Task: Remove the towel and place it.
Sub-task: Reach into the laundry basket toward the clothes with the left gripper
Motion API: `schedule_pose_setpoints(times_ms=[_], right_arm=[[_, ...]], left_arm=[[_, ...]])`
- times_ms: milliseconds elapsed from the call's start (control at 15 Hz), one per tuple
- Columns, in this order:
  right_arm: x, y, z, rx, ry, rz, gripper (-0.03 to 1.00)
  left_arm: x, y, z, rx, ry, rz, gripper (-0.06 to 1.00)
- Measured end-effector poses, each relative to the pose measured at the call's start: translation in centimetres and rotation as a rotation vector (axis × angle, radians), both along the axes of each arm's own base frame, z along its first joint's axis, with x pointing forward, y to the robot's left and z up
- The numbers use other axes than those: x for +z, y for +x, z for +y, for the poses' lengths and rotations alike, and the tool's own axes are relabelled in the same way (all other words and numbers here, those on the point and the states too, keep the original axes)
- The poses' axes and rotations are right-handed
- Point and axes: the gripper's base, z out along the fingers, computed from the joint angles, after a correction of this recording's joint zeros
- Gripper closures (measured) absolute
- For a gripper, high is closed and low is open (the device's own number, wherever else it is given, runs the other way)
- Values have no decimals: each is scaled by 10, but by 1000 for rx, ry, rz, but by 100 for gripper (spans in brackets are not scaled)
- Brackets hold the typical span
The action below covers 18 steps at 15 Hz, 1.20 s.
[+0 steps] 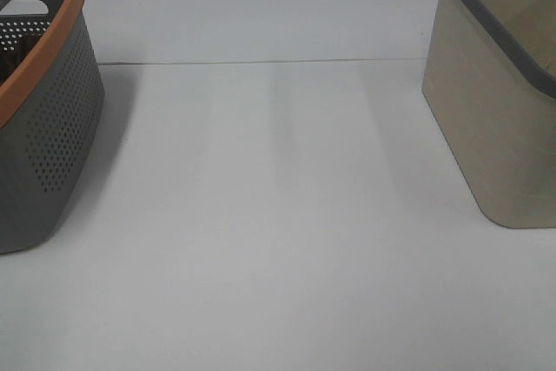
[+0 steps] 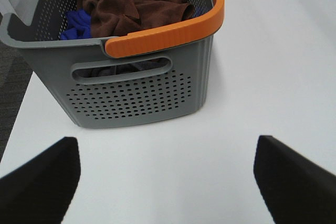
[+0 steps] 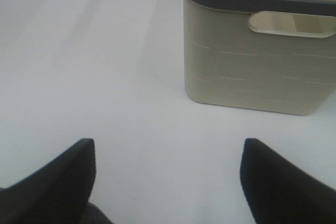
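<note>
item: towel (image 2: 134, 1). location: inside the grey basket (image 2: 142, 95), heaped on top of its contents, beside a blue cloth (image 2: 76, 24). condition: dark reddish-brown terry, crumpled into loose folds, a small pale tag showing at one edge. task status: judged not begun; the towel was not yet lifted out, so grasp, removal and placing all remained. left pincer (image 2: 168, 174): spread wide, empty, near the grey basket, over the counter (image 2: 273, 66). right pincer (image 3: 168, 177): spread wide, empty, well apart from the grey basket, facing a beige basket (image 3: 252, 72).

Towel (image 2: 137, 2) in left basket (image 2: 137, 100) — apparently topmost
</note>
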Motion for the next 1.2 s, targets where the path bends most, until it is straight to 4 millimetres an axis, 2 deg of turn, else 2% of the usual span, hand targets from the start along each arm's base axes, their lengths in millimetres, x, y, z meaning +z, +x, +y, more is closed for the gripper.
schedule_pose_setpoints(times_ms=[1200], right_arm=[[0,0,0,0,0,0,24]], left_arm=[[0,0,0,0,0,0,9]])
